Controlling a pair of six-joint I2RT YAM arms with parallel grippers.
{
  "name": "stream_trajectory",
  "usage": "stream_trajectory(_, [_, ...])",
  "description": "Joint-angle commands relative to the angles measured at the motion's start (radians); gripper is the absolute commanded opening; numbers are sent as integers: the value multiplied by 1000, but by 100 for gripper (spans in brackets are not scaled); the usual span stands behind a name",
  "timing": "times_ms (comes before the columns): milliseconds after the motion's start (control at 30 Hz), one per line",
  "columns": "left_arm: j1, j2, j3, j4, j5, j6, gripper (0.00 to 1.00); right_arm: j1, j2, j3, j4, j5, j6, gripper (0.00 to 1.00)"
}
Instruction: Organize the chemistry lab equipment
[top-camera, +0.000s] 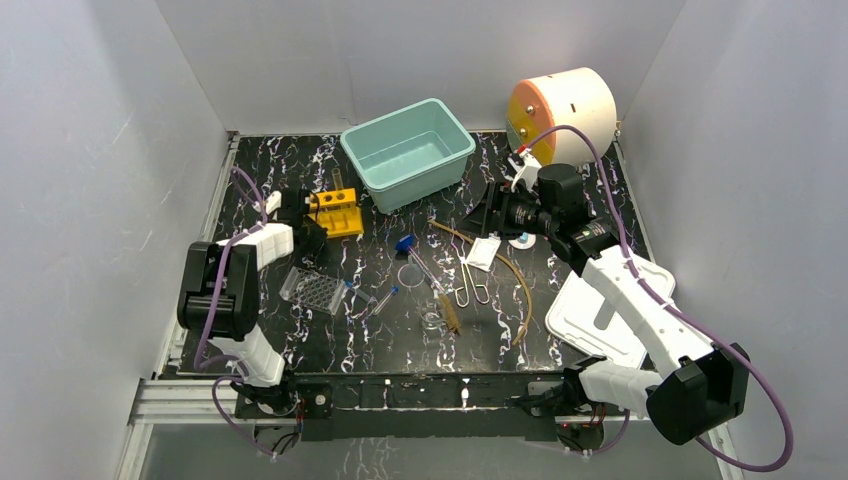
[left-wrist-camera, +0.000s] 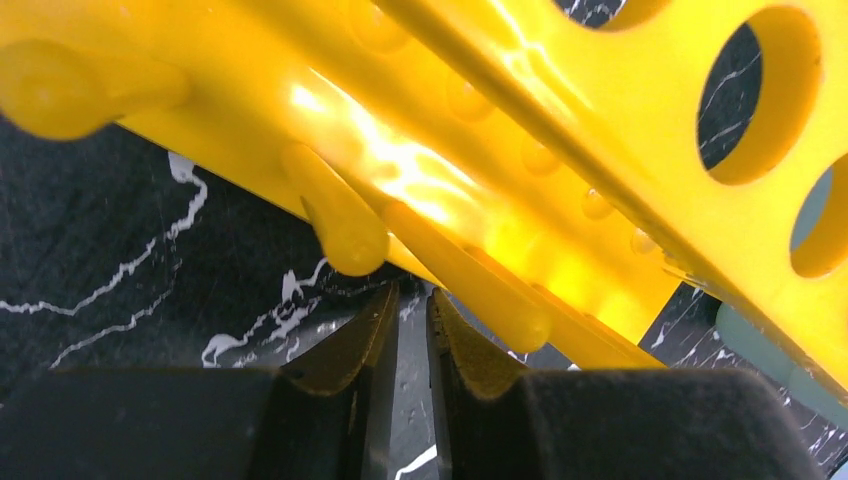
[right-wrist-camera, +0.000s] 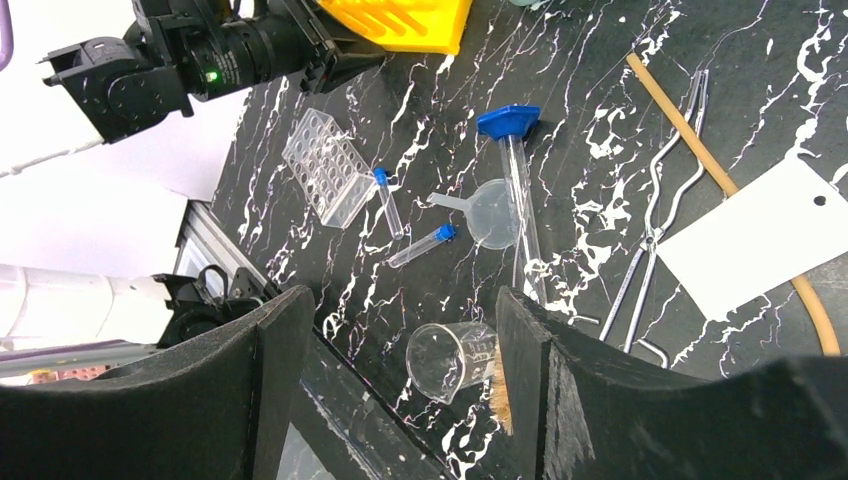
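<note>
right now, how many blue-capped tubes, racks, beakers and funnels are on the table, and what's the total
blue-capped tubes: 3
racks: 2 (yellow rack, clear rack)
beaker: 1
funnel: 1
total: 7

tube rack (top-camera: 338, 212) left of bin (top-camera: 408, 152), card (top-camera: 482, 251) on tubing (top-camera: 520, 285)

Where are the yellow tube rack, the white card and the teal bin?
yellow tube rack (top-camera: 338, 212), top external view, middle of its body.
white card (right-wrist-camera: 760, 238), right wrist view, middle of the card.
teal bin (top-camera: 425, 182), top external view, its near outer wall.
</note>
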Motion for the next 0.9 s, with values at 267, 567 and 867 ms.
stream_trajectory(267, [82, 85, 105, 32, -21, 118, 16, -3, -12, -4, 2, 23, -24, 76])
stream_trajectory(567, [83, -156, 34, -49, 47, 170, 22, -3, 0, -18, -24, 63, -55, 76])
stream_trajectory(867, [78, -415, 33, -311, 172, 174, 43, 44, 62, 26, -84, 164, -109, 75])
